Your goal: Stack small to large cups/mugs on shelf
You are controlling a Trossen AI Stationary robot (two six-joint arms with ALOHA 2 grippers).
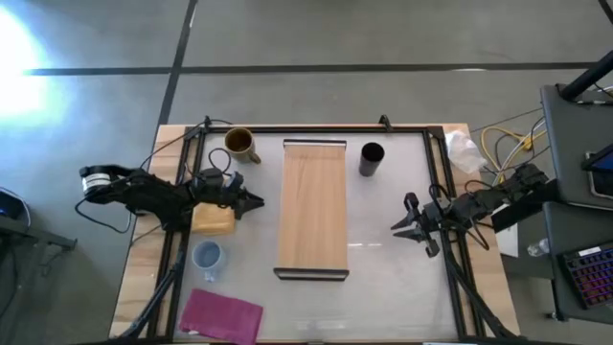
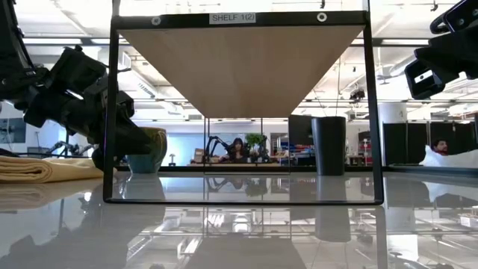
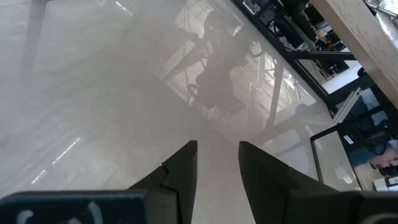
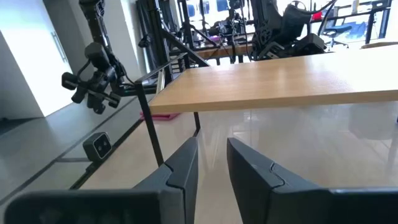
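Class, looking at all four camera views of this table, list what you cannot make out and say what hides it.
- Light-blue cup: low view, cut off beyond the left picture edge.
- Mustard mug: low view, partly covered by the left gripper; handle unseen.
- Black cup: contents unreadable in the high view, too small and dark.
- Shelf: right wrist view, far end cut off by the picture edge.
- Magenta cloth: absent from the low view.

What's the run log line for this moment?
left gripper: empty, beside yellow cloth | right gripper: empty, right of shelf | shelf: no cups
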